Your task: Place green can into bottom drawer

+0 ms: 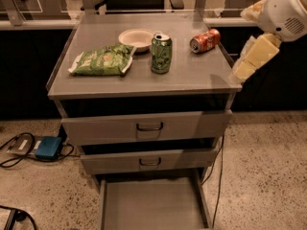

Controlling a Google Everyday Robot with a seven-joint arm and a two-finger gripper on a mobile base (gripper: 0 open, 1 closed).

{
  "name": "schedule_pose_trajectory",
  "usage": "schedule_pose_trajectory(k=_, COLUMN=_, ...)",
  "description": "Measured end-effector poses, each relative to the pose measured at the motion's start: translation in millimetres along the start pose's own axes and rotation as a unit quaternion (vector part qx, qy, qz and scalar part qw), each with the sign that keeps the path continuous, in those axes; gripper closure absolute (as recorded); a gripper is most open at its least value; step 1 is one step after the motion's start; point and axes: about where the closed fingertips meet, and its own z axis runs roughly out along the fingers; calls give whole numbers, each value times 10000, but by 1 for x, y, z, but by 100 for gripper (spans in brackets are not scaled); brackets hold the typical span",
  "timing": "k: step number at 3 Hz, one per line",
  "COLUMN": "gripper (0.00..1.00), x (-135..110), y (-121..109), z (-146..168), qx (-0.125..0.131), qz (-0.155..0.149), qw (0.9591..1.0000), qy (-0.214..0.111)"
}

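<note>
Camera view puts our gripper (252, 56) off the cabinet top's (192, 78) right edge, well apart from the green can (161, 53) standing upright beside the bowl (135, 37). Our grip is spread. We judge that we are at the reach. Next we need to move left to the can, then carry it down to the pulled-out bottom drawer (151, 207).

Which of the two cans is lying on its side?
The red-orange soda can, nearer the hand out to the right; the green aluminium can stands upright.
</note>
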Motion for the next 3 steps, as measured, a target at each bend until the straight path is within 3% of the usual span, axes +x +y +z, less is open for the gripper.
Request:
schedule_pose_trajectory(k=1, gripper=0, x=-18, y=-29, z=29, qx=-42, qz=362, qw=9985, qy=-416)
schedule_pose_trajectory(k=2, gripper=0, x=-27, y=-44, z=50, qx=-137, qz=667, qw=9958, qy=-605)
schedule_pose_trajectory(k=3, gripper=0, x=-27, y=-44, z=51, qx=-145, qz=683, qw=9957, qy=-609)
